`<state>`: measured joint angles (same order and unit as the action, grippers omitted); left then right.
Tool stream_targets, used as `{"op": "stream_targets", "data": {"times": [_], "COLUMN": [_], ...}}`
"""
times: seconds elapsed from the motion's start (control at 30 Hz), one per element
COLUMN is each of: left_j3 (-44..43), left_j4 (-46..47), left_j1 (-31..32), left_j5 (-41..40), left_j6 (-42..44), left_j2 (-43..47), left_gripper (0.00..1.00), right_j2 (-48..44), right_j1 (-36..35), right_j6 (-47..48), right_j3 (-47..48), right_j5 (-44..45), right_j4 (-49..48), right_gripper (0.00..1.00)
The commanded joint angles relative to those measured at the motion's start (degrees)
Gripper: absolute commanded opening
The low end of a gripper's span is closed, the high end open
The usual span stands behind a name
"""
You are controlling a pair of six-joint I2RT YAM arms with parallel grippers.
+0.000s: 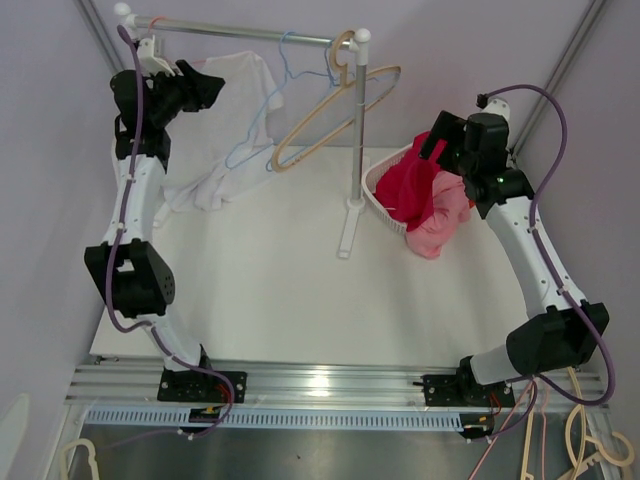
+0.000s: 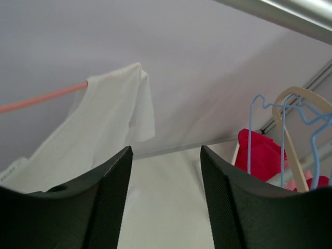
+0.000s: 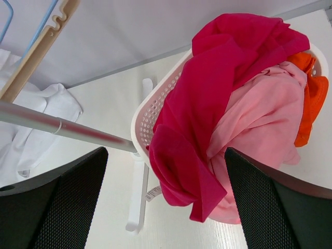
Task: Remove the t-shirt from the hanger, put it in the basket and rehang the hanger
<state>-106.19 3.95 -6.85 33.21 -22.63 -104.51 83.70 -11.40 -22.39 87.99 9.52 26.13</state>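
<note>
A white t-shirt (image 1: 235,90) hangs at the left end of the rail (image 1: 250,32) on an orange hanger (image 2: 44,97), and its lower part drapes onto the table. My left gripper (image 1: 215,87) is open and empty, right beside the shirt's upper left part. In the left wrist view the shirt (image 2: 106,119) lies ahead and to the left of the gripper (image 2: 166,150), with nothing between the fingers. My right gripper (image 1: 432,150) is open and empty above the red cloth (image 3: 207,93) in the basket.
A blue hanger (image 1: 265,115) and a beige hanger (image 1: 335,115) hang empty at the rail's right end. The rack post (image 1: 358,130) stands mid-table. A white basket (image 1: 385,200) holds red, pink (image 3: 259,114) and orange clothes. Spare hangers (image 1: 590,445) lie below the table's right corner.
</note>
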Motion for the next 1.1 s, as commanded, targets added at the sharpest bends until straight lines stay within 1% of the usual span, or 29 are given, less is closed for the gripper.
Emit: {"op": "stream_targets", "data": {"times": [0.0,0.07,0.1,0.2,0.27,0.3,0.33,0.4,0.5,0.6,0.67,0.77,0.83,0.87,0.9,0.93,1.0,1.03,1.07], "left_j3": [4.1,7.9,8.8,10.2,11.7,12.0,12.6,12.1,9.8,7.4,3.9,-1.5,-7.6,-8.8,-10.1,-13.9,-16.8,-22.6,-24.8], "left_j4": [-0.3,-1.0,-1.7,-3.5,-5.2,-5.3,-5.5,-6.1,-8.7,-9.1,-9.6,-12.3,-13.3,-14.0,-14.2,-14.3,-14.4,-15.4,-16.3], "left_j1": [0.3,0.3,0.3,0.3,0.1,-0.1,-0.6,-1.2,-2.5,-3.7,-4.0,-4.2,-4.4,-4.5,-4.6,-4.7,-5.1,-5.4,-5.3], "left_j5": [-0.8,-2.3,-2.8,-4.6,-5.8,-7.0,-7.7,-10.0,-13.2,-14.0,-15.3,-14.7,-13.9,-12.7,-12.5,-12.2,-12.1,-11.5,-11.1], "left_j6": [-0.3,0.9,1.5,4.1,5.1,5.8,6.0,6.4,7.3,8.0,8.6,8.7,8.6,8.5,8.3,8.2,7.8,7.5,7.5], "left_j2": [8.9,11.4,12.7,16.9,20.2,21.2,22.9,24.1,24.0,21.7,20.1,14.6,10.0,8.4,5.5,4.1,1.0,-2.4,-4.1], "left_gripper": [0.61,0.67,0.72,0.76,0.82,0.89,0.92,0.99,0.99,1.00,1.00,1.00,0.99,0.99,1.00,1.00,1.00,0.99,0.99], "right_j2": [-3.6,-5.0,-5.5,-6.8,-7.3,-7.7,-7.7,-7.9,-8.0,-7.9,-7.8,-7.1,-6.5,-6.4,-6.3,-6.1,-5.3,-5.0,-4.3], "right_j1": [0.2,0.1,0.1,-0.4,-0.5,-0.6,-0.7,-0.9,-0.9,-0.9,-0.9,-0.9,-0.9,-0.9,-0.9,-0.9,-0.9,-0.9,-0.9], "right_j6": [-0.8,-1.4,-1.6,-2.0,-2.0,-2.0,-2.0,-2.0,-2.0,-2.0,-1.9,-1.6,-1.4,-1.4,-1.3,-1.3,-1.3,-1.2,-1.1], "right_j3": [-1.8,-2.6,-2.8,-3.3,-3.6,-3.6,-3.5,-3.4,-3.4,-3.3,-3.2,-2.6,-2.1,-1.9,-1.7,-1.2,-0.5,0.2,0.7], "right_j5": [-1.7,-2.7,-2.8,-3.5,-3.8,-3.7,-4.0,-4.0,-4.0,-3.9,-3.7,-3.4,-2.8,-2.8,-2.7,-2.6,-2.6,-2.5,-2.5], "right_j4": [-1.7,-1.8,-1.8,-1.2,-0.9,-0.7,-0.5,-0.2,0.1,0.1,0.0,0.1,0.2,0.2,0.2,0.2,0.2,0.4,0.5], "right_gripper": [0.99,0.99,0.99,0.99,1.00,0.99,0.99,1.00,0.99,0.99,0.99,0.99,1.00,1.00,1.00,0.99,1.00,0.99,1.00]}}
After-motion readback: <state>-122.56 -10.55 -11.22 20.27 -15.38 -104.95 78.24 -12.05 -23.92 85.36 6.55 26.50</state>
